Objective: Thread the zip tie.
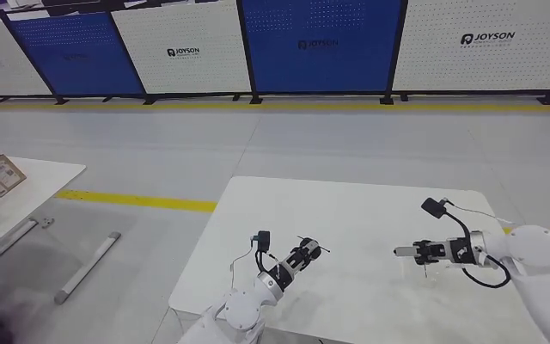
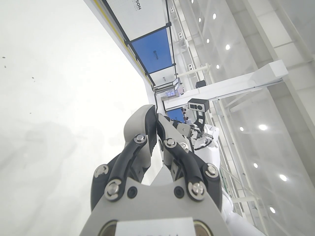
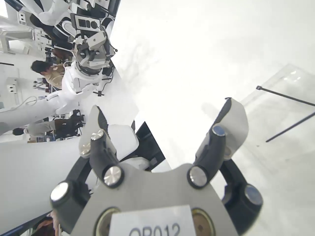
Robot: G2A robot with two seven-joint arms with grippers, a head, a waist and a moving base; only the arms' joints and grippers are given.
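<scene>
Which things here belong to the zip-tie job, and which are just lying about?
Job: left gripper, shut on held zip tie; right gripper, open; loose zip tie near it.
Lying about: clear sheet; side table.

Bright light from round ceiling lamps [image 2: 262, 126] — glare on the white table [image 1: 361, 215], faint shadows, bowed wrist-view edges

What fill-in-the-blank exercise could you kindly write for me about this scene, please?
1. The fingers of the right gripper are ____.
2. The left gripper is ____ on a thin zip tie.
3. The loose zip tie near the right gripper is ____ in colour.
4. The table top is ____ in colour.
Missing words: open; shut; black; white.
</scene>
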